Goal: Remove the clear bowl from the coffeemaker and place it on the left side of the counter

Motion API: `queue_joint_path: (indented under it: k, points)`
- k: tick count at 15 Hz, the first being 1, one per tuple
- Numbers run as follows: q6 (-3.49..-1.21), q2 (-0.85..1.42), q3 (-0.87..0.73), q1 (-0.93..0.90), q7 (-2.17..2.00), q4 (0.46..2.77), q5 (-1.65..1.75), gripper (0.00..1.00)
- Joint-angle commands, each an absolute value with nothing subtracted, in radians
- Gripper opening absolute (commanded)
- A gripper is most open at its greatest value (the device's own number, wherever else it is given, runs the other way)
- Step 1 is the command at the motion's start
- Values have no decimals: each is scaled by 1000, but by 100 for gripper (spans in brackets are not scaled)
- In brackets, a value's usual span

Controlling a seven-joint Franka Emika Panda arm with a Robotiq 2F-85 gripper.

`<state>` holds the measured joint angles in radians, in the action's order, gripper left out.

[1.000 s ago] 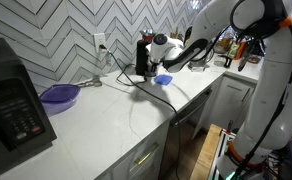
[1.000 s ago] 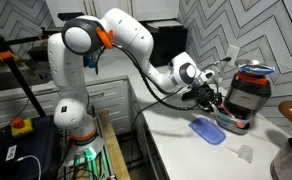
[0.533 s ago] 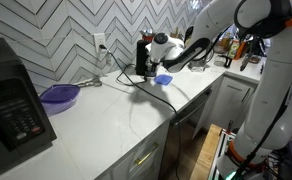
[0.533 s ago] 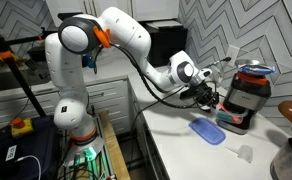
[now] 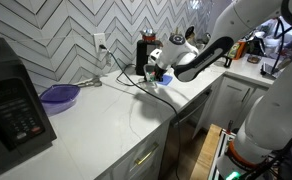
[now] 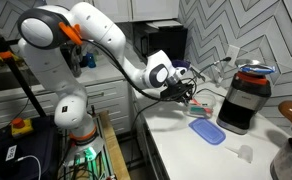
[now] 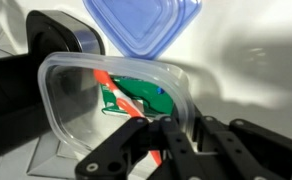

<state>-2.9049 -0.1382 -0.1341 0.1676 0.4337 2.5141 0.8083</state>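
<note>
The coffeemaker stands at the back of the white counter; it also shows in an exterior view and at the left of the wrist view. My gripper is shut on the rim of the clear bowl, which holds a green packet and an orange and white stick-like thing. In both exterior views the gripper holds the bowl a little above the counter, clear of the coffeemaker and apart from it.
A blue lid lies flat on the counter beside the coffeemaker. A purple bowl sits further along, and a large black boxy appliance with a keypad stands at the far end. A black cord trails from the wall outlet.
My gripper has pulled back from the coffeemaker with the clear bowl in it. The arm is still over the counter's back. The blue lid has not moved.
</note>
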Motion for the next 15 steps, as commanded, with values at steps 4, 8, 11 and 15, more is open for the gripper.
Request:
queue_joint_path:
  k: [4,8,11,15]
  points:
    - [-2977,-349,-338,-123,911,2765,555,2]
    - [-2873,-435,-612,-428,1183,2755,469,2]
    - [-2672,-621,-820,-562,1388,2746,494,2]
    - [-2544,-601,-710,-375,1568,2687,365,2]
